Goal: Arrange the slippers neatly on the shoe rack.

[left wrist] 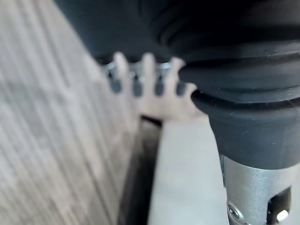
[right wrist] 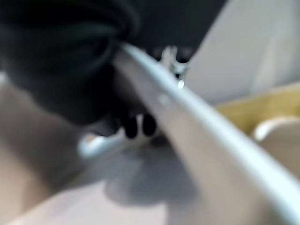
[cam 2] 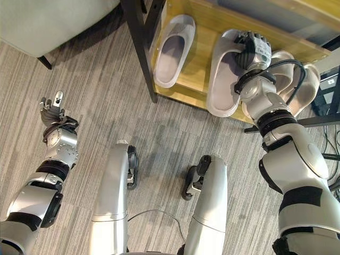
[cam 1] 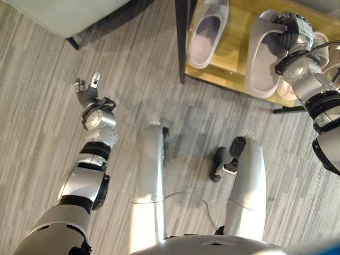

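While the right robot hand (cam 2: 251,49) curls its fingers over the toe band of a pale grey slipper (cam 2: 226,79), that slipper lies on the wooden shelf of the shoe rack (cam 2: 199,69), its long axis running from the shelf's back to its front edge, heel end hanging slightly over that edge. A matching slipper (cam 2: 172,50) sits apart from it on the same shelf, nearer the rack's black post (cam 2: 141,48), roughly parallel. Beyond the held slipper, away from the post, another pale pair (cam 2: 300,85) lies partly hidden under the arm. The slippers look soft, smooth and rounded, like moulded foam. The left robot hand (cam 1: 87,90) hangs loosely open over the grey striped floor (cam 1: 42,95), well away from the rack, so the right arm is clearly the nearer one.
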{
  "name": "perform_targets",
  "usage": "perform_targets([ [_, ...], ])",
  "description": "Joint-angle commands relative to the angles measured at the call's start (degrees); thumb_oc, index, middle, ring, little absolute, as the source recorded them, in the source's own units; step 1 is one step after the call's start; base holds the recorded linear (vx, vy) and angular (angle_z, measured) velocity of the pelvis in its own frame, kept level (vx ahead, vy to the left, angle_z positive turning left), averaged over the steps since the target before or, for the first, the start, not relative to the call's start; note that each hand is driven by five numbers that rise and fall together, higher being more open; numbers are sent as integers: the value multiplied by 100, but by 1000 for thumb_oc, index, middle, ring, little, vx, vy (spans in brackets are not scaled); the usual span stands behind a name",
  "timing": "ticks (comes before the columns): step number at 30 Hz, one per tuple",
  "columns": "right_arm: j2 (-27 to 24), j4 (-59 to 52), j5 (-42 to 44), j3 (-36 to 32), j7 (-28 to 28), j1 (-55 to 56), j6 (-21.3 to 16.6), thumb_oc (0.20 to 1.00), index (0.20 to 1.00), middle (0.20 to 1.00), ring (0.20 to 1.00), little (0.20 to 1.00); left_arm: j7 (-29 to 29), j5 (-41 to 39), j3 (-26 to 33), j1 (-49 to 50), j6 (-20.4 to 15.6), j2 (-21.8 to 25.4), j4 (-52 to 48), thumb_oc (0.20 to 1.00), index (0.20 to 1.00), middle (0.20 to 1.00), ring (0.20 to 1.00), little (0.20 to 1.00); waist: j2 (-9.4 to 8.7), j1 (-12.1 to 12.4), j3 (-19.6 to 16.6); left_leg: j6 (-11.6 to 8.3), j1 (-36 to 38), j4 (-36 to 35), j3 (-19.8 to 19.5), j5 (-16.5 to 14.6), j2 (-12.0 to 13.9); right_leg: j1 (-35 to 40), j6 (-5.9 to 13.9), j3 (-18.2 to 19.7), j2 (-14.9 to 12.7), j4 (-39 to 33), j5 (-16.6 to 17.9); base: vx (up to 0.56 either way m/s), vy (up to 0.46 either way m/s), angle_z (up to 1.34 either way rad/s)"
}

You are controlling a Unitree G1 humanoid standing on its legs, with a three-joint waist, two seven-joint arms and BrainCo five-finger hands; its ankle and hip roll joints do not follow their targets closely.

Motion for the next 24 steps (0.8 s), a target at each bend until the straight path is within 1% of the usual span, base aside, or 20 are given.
perform_targets([
  [1,-103,175,399,5,-100,-510,-160,200,200,200,200,200,-284,-101,211,-70,-67,239,-133,1000,1000,1000,1000,1000,-12,-34,-64,1,-176,-462,-321,106,-3,-213,133,462,-62,-128,387,19,1,4],
  [2,-40,256,643,-134,-102,-511,-233,200,200,200,200,200,-305,-100,232,-58,-107,248,-114,1000,1000,1000,1000,1000,5,-17,-63,-8,-176,-476,-320,119,-22,-206,142,458,-55,-124,391,33,-1,4],
  [4,-51,312,857,-187,-123,-518,-285,200,200,200,200,200,-333,-143,314,-72,-112,487,-37,1000,1000,1000,1000,1000,26,8,-51,12,-176,-532,-267,167,-42,-226,152,464,-71,-157,422,26,1,3],
  [7,-33,370,881,-182,-113,-556,-300,200,200,200,200,200,-404,-142,348,-127,-96,570,68,1000,1000,1000,1000,1000,36,16,-49,-14,-176,-736,-275,245,-65,-195,172,462,-117,-318,455,-13,-1,4],
  [8,-57,464,886,-221,-115,-561,-309,200,200,200,200,200,-398,-68,296,-146,-115,572,56,1000,1000,1000,1000,1000,38,11,-79,-8,-176,-783,-258,273,-129,-177,175,461,-136,-345,461,-9,-33,9],
  [9,-24,640,909,-177,-92,-648,-301,200,200,200,200,200,-449,-64,251,-270,-61,633,224,1000,1000,1000,1000,1000,46,20,-120,-36,-176,-895,-269,347,-186,-182,171,448,-151,-409,477,8,-43,13],
  [10,-33,727,937,-153,-91,-716,-316,200,200,200,200,200,-471,-66,248,-320,-58,686,338,1000,1000,1000,1000,1000,48,22,-135,-34,-176,-937,-266,380,-203,-195,166,438,-162,-414,485,14,-31,21],
  [11,-53,792,956,-94,-90,-821,-326,300,300,300,300,300,-495,-95,217,-381,-38,737,433,1000,1000,1000,1000,1000,42,27,-134,-44,-176,-962,-261,413,-216,-203,163,429,-167,-415,492,11,-11,33],
  [12,-53,805,961,-86,-87,-839,-331,821,821,821,821,821,-507,-105,216,-400,-37,741,451,1000,1000,1000,1000,1000,43,24,-127,-44,-176,-967,-260,418,-218,-204,162,429,-169,-418,495,-2,3,29],
  [13,-21,875,1100,-113,-99,-955,-389,1000,1000,1000,1000,1000,-539,-79,186,-376,-34,695,490,1000,1000,1000,1000,1000,55,71,-116,-65,-176,-1137,-282,494,-237,-226,185,436,-185,-474,519,-19,2,19],
  [16,1,1161,1247,2,-5,-1189,-384,1000,1000,1000,1000,1000,-593,87,101,-53,-15,648,478,1000,1000,1000,1000,1000,82,125,-104,-108,-176,-1293,-278,683,-316,-233,178,394,-252,-596,601,-17,-16,5],
  [17,-25,1387,1310,129,16,-1444,-358,1000,1000,1000,1000,1000,-682,123,40,37,17,697,468,1000,1000,1000,1000,1000,106,170,-90,-112,-176,-1376,-282,712,-319,-234,182,384,-281,-631,613,-5,0,12],
  [18,-20,1408,1318,146,23,-1468,-366,1000,1000,1000,1000,1000,-680,125,50,38,17,693,464,1000,1000,1000,1000,1000,113,162,-87,-111,-176,-1386,-282,721,-323,-234,182,383,-285,-637,619,-31,34,18],
  [19,17,1602,1653,98,153,-1562,-411,1000,1000,1000,1000,1000,-805,121,55,342,82,699,444,1000,1000,1000,1000,1000,138,212,-60,-130,-176,-1497,-282,809,-336,-233,185,371,-302,-699,667,-34,16,18],
  [20,59,1678,1829,23,201,-1577,-430,1000,1000,1000,1000,1000,-833,135,19,410,94,676,434,1000,1000,1000,1000,1000,144,208,-57,-131,-176,-1508,-276,842,-355,-233,182,356,-296,-711,689,-47,1,11],
  [21,105,1781,1860,159,270,-1642,-426,1000,1000,1000,1000,1000,-881,164,-7,365,178,769,572,1000,1000,1000,1000,1000,116,219,-56,-137,-176,-1568,-267,862,-348,-231,156,358,-308,-742,685,-28,-18,5],
  [23,130,1867,1884,145,271,-1678,-429,1000,1000,1000,1000,1000,-870,260,-70,216,169,844,662,1000,1000,1000,1000,1000,108,198,-37,-142,-176,-1626,-265,918,-360,-229,149,349,-304,-760,714,-35,-12,5],
  [24,148,1884,1854,181,277,-1660,-431,1000,1000,1000,1000,1000,-908,271,-73,183,227,871,757,1000,1000,1000,1000,1000,101,190,-33,-145,-176,-1648,-260,929,-351,-230,146,351,-307,-790,717,-31,2,6],
])
